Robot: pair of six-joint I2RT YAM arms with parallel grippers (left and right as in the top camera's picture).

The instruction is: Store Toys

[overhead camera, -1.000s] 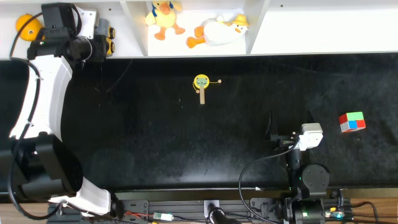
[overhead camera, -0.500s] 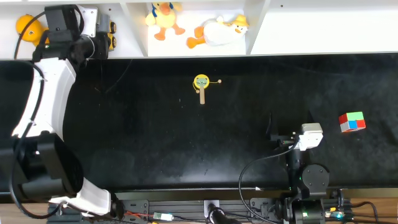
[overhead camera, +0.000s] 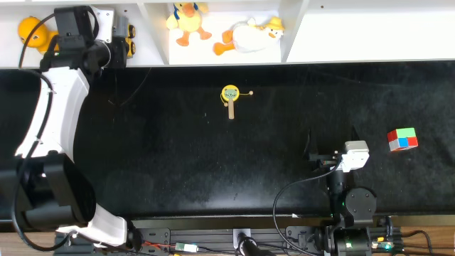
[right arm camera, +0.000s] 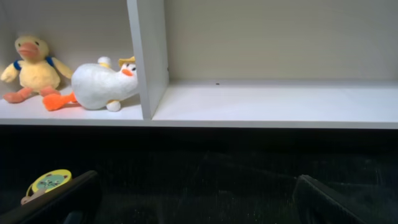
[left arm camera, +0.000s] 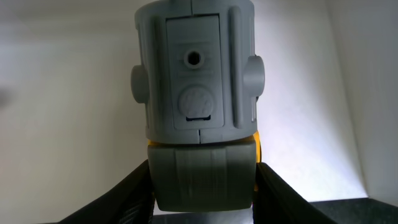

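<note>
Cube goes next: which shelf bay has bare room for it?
Right bay, past the divider, is bare. Middle bay is crowded with white duck and yellow duck; left bay holds a yellow toy and the left pincer with toy truck.

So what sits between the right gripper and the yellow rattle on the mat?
Nothing. Only bare black mat separates the right gripper from the yellow rattle, as the top view and the right wrist view both show.

left arm (overhead camera: 55, 99) has white shells and black joints; right arm (overhead camera: 347, 198) is black with a white wrist block.
</note>
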